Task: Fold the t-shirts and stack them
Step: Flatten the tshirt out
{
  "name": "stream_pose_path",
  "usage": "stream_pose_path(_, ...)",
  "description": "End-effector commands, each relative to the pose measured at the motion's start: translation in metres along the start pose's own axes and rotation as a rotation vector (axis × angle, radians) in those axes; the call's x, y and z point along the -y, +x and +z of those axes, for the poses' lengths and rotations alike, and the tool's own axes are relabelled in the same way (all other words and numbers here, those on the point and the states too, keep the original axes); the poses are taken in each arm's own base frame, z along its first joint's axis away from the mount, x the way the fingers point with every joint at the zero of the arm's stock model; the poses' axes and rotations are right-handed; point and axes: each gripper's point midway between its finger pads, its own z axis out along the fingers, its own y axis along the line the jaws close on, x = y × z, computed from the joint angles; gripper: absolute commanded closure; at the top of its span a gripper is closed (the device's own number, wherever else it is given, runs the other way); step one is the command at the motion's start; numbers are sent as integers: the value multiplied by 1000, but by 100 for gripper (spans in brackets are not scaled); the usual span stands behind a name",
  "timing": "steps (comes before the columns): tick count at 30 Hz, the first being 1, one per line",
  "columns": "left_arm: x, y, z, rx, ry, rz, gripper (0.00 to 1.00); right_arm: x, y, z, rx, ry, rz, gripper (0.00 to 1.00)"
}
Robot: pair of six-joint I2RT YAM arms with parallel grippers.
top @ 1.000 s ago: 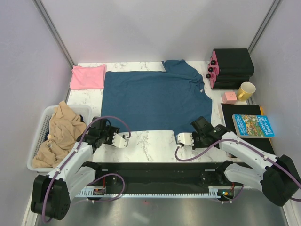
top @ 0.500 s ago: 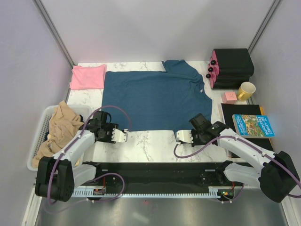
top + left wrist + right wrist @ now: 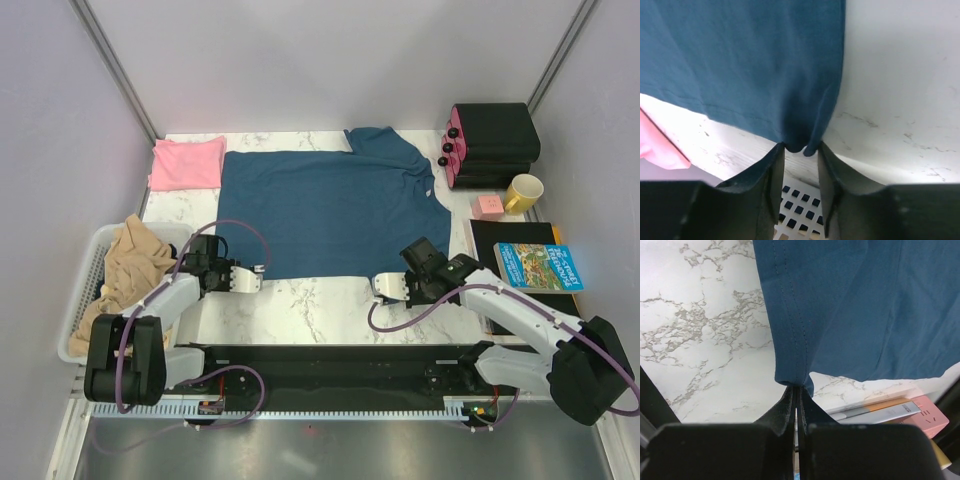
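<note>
Two grippers hold the near hem of the teal t-shirt (image 3: pixel 330 210), which is spread flat on the table (image 3: pixel 320 300). Left gripper (image 3: pixel 796 149): fingers narrowly apart, left corner bunched between the tips. Right gripper (image 3: pixel 796 390): fingers almost touching, clamping the right corner. Left wrist view crops the pink t-shirt (image 3: pixel 660 145)

place: probably lab test cell | evidence: plain walls (image 3: pixel 300 60), marble tabletop (image 3: pixel 320 300), bolted arms (image 3: pixel 515 312)
</note>
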Motion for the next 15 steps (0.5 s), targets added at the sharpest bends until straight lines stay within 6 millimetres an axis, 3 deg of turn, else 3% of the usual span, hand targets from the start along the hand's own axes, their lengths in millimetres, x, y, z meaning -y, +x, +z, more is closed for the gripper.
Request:
stream_pose_path(1, 9, -3, 6, 39, 53, 18, 74, 16, -4, -9, -3, 42, -21, 99)
stream_pose_path(4, 6, -6, 4, 58, 55, 16, 98, 20, -2, -12, -18, 52, -33, 100)
stream_pose_path(9, 2, -10, -3, 88, 69, 9, 98, 25, -1, -17, -32, 51, -57, 100)
stream_pose_path(15, -12, -17, -30, 137, 77, 1, 98, 24, -8, -29, -19, -8, -46, 100)
